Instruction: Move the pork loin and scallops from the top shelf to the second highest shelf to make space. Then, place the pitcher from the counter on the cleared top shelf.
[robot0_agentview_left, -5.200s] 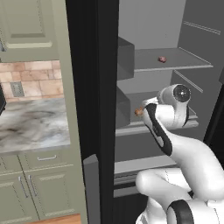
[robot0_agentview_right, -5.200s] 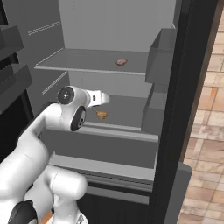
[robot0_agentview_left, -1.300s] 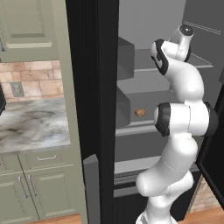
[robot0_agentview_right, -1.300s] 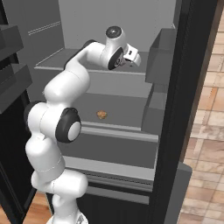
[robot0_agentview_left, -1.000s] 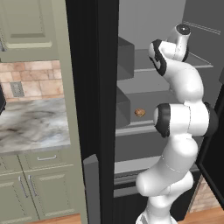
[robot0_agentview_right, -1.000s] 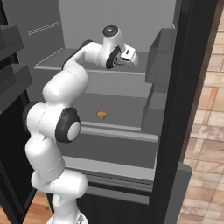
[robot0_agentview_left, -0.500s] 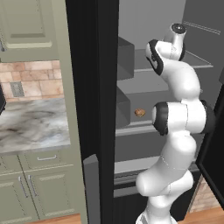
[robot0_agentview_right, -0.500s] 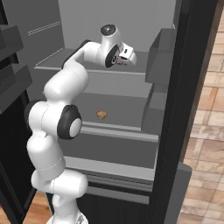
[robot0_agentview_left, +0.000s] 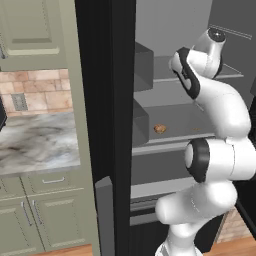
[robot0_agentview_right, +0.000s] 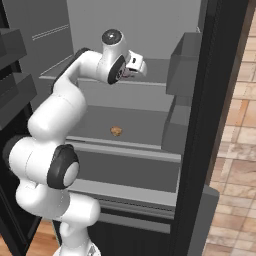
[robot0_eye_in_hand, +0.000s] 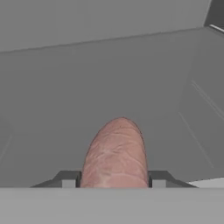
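My gripper (robot0_eye_in_hand: 114, 180) is reaching over the top shelf (robot0_agentview_right: 156, 76) inside the open fridge, and its hand (robot0_agentview_right: 133, 67) hovers just above the panel. It is shut on the pork loin (robot0_eye_in_hand: 115, 153), a pinkish-brown rounded piece held between the two dark fingertips (robot0_eye_in_hand: 68, 178). The scallops (robot0_agentview_right: 116, 131) lie as a small tan lump on the second highest shelf (robot0_agentview_right: 145, 125) below, also seen as scallops (robot0_agentview_left: 160, 128) from the left. The counter (robot0_agentview_left: 40, 145) is left of the fridge. The pitcher is out of view.
A dark fridge door (robot0_agentview_left: 107, 100) stands open between the counter and the shelves. Grey door bins (robot0_agentview_right: 186, 65) hang on the right-hand door. My white arm (robot0_agentview_left: 220, 150) rises in front of the lower shelves. Sage-green cabinets (robot0_agentview_left: 35, 220) sit under the counter.
The jaws have closed around the pork loin on the top shelf. The hand has moved up to the top shelf; the scallops have not moved.
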